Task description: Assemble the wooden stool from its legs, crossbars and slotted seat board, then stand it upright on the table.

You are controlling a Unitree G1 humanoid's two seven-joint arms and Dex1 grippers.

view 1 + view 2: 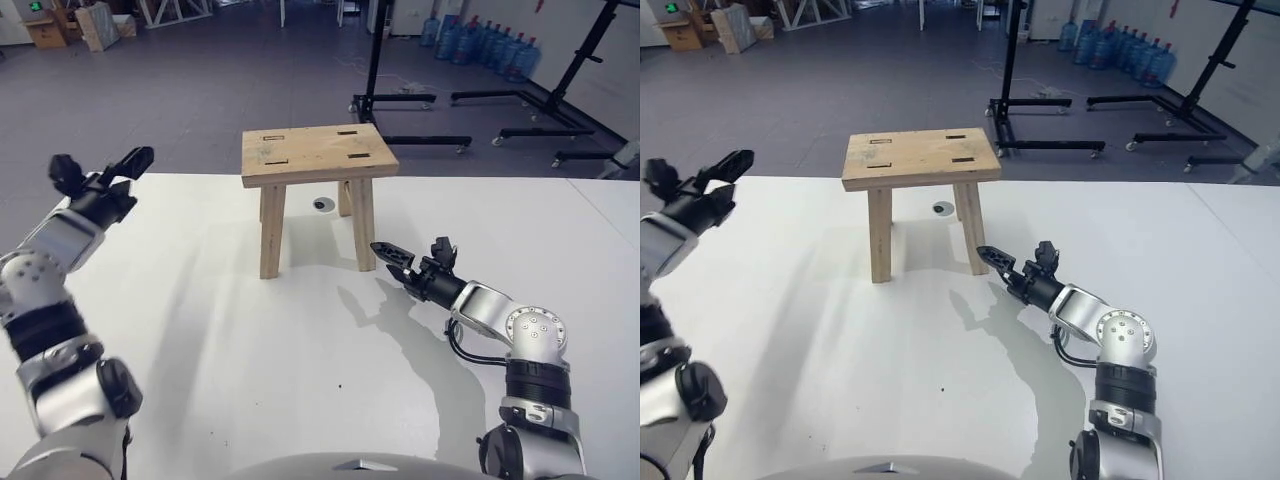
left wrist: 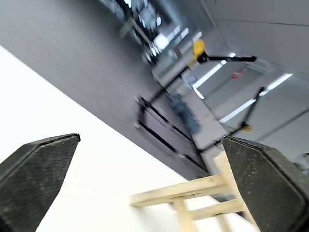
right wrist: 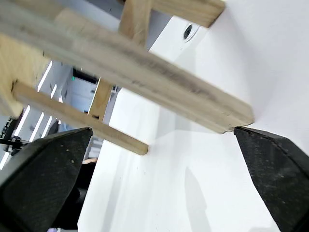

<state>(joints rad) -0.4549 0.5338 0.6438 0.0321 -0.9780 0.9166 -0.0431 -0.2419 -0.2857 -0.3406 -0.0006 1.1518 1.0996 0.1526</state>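
A: Where does your build stand?
B: By the look of it you're done. The stool [image 1: 318, 190] is together, with the seat board [image 1: 317, 152] on top showing its four slots and the legs [image 1: 270, 235] under it. A crossbar [image 3: 104, 99] joins two of them in the right wrist view. It stands upright on the table [image 1: 230, 340], toward the far edge.
A: And your grippers?
B: Neither holds anything. Your left gripper [image 1: 100, 162] is raised off to the left, well apart from the stool, fingers spread wide. Your right gripper [image 1: 408, 248] sits low over the table just beside the near right leg. It's spread too, and not touching the wood as far as I can tell. I'd judge all that's left is for you to draw both arms back.
A: The surface?
B: Plain white, with a small round hole [image 1: 322, 204] behind the stool. Beyond it — grey floor, black wheeled stands [image 1: 410, 100], a row of water bottles [image 1: 480, 40] and some crates [image 1: 70, 25] far left
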